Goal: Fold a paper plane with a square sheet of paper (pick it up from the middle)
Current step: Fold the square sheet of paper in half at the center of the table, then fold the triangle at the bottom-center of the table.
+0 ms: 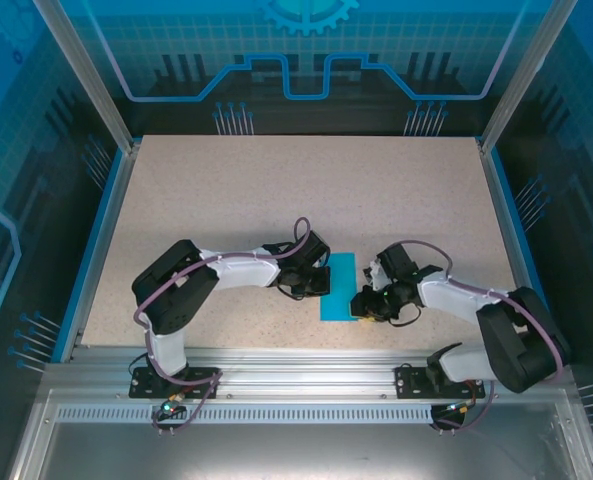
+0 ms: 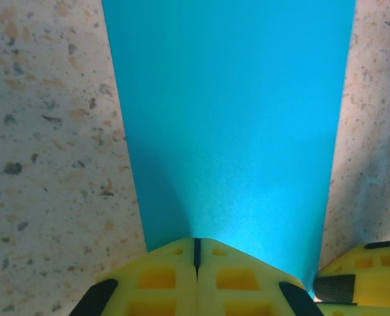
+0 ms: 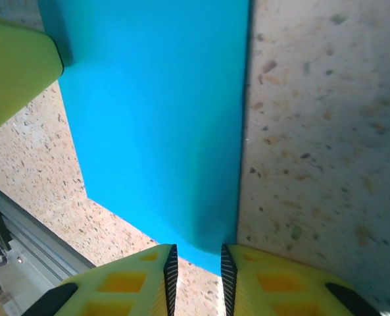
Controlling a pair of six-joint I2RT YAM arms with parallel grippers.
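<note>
The teal-blue sheet of paper (image 1: 339,287) lies flat at the table's middle as a narrow rectangle, about twice as long as wide. My left gripper (image 1: 322,281) is at its left long edge. In the left wrist view the yellow fingers are shut tip to tip (image 2: 196,245) over the near edge of the paper (image 2: 234,112); nothing shows between them. My right gripper (image 1: 362,303) is at the paper's near right corner. There its jaws stand a little apart (image 3: 196,263), with the corner of the paper (image 3: 162,118) reaching into the gap, not pinched.
The speckled beige table (image 1: 276,190) stretches bare behind and beside the paper. The metal rail (image 1: 296,365) with the arm bases runs along the near edge. Blue enclosure walls stand on three sides. The two grippers are about a paper's width apart.
</note>
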